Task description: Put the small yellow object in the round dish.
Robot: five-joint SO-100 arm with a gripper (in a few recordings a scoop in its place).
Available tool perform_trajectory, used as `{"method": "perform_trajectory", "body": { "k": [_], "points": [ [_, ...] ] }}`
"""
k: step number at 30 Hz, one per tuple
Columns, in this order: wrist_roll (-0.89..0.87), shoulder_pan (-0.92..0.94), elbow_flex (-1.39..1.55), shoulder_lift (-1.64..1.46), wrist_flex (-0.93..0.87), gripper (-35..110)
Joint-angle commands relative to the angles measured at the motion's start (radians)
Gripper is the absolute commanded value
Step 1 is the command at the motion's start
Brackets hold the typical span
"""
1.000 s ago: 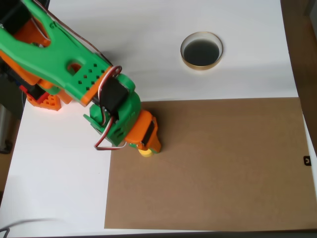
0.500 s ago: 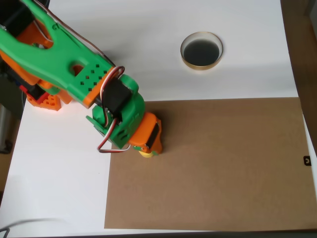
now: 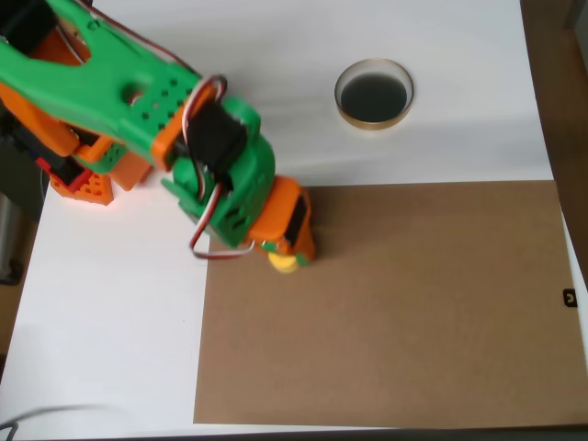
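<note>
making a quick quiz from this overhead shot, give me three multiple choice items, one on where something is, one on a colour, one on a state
1. Where does the small shallow round dish with the tan rim stand?
A. on the white surface
B. on the brown board
C. under the arm

2. What colour is the tiny plastic piece at the gripper?
A. blue
B. yellow
C. red

3. What is inside the dish?
A. the yellow piece
B. an orange block
C. nothing, just its dark bottom

Answers:
1 A, it sits on the white surface, beyond the edge of the brown board.
2 B, bright yellow shows under the orange gripper tip.
3 C, the dark inside is bare.
</note>
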State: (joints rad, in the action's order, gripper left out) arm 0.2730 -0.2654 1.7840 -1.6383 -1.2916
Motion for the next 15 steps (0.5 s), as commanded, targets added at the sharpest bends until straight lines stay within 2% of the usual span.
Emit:
{"method": "perform_trajectory", "body": {
  "k": [1,15],
  "points": [
    [0.020,-0.072,-0.089,-0.109,-0.043,0],
    [0.015,-0.376,-0.140,-0.098,-0.124,0]
  ]
}}
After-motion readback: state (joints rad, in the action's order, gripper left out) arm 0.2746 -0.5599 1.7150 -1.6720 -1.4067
